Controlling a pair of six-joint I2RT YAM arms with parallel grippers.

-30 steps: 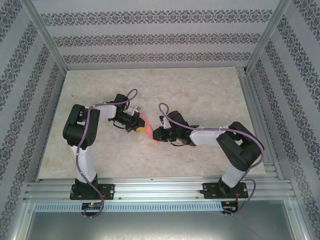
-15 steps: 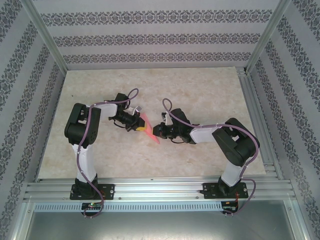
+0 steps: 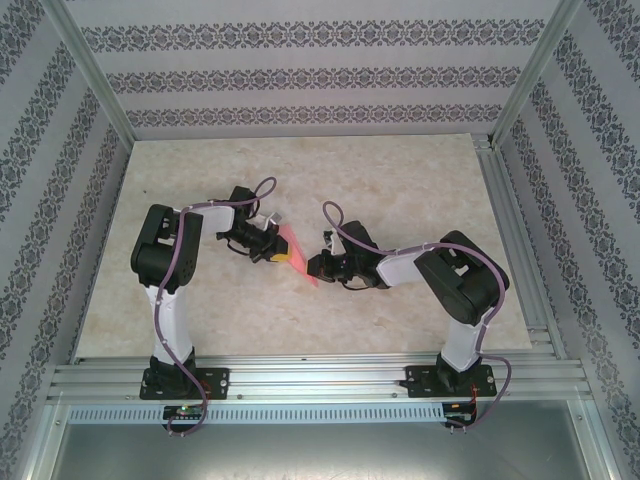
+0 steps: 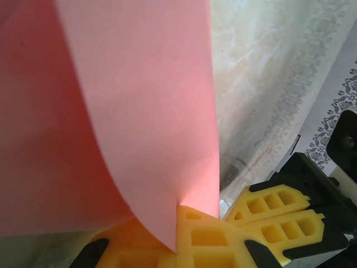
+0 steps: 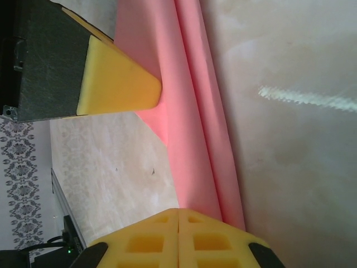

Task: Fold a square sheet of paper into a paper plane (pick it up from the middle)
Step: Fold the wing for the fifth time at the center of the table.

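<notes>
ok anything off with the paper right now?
Nothing torn or dropped. The paper is pinched by both sets of jaws. Only oddity: by the left jaws it bows in a loose curve rather than a sharp crease, puckering slightly at the pinch.

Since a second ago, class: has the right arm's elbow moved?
Yes. In the top view the right arm's elbow has shifted left, away from the table's right-hand rail.
</notes>
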